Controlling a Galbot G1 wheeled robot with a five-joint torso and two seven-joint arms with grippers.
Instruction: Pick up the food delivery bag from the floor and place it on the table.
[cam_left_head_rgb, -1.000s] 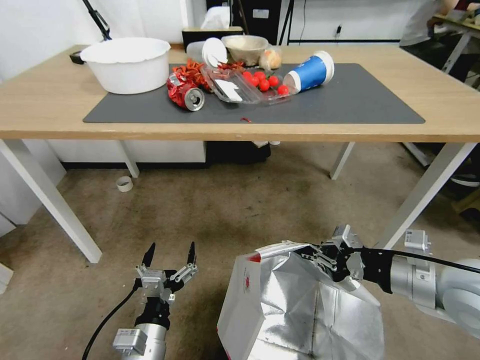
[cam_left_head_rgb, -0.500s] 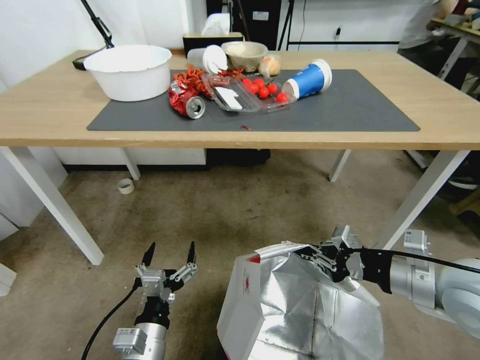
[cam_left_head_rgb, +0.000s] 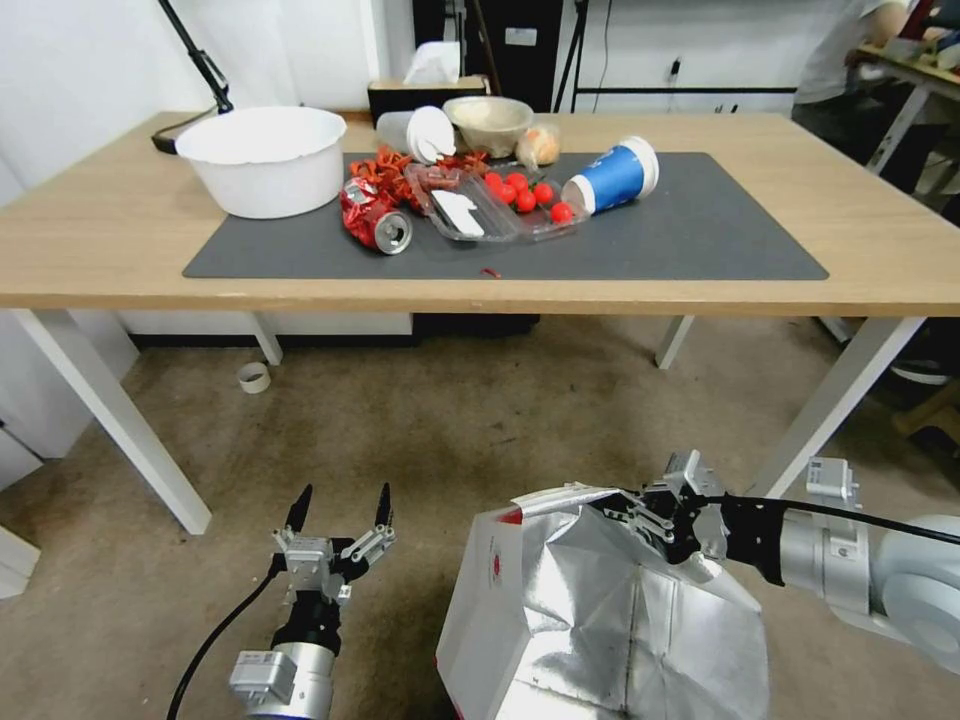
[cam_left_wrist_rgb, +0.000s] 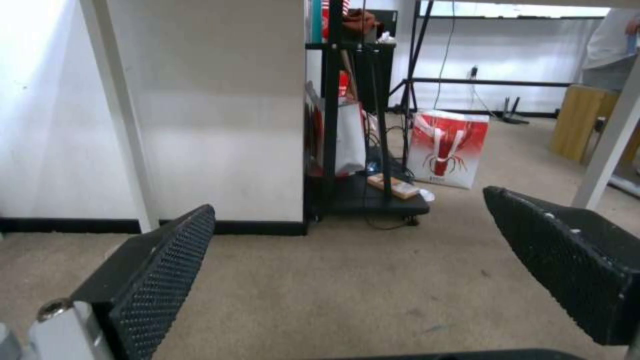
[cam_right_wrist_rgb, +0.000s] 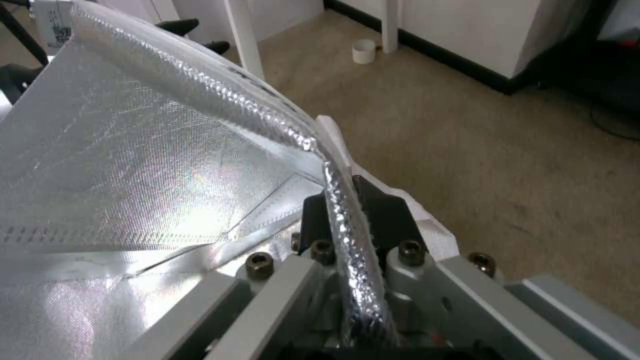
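Here, right tool (cam_left_head_rgb: 622, 512) pinches food delivery bag (cam_left_head_rgb: 600, 620) rim.

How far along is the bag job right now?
Done: the right claw is shut on the foil rim of the food delivery bag, seen clamped in the right wrist view. In hand: the bag is held low, over the floor. Left: placing it on the table. The left claw waits open beside it.

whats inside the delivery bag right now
Only crinkly silver foil lining shows inside the food delivery bag; the visible part holds no items. Its bottom is out of view. The right gripper clamps the bag's rim.
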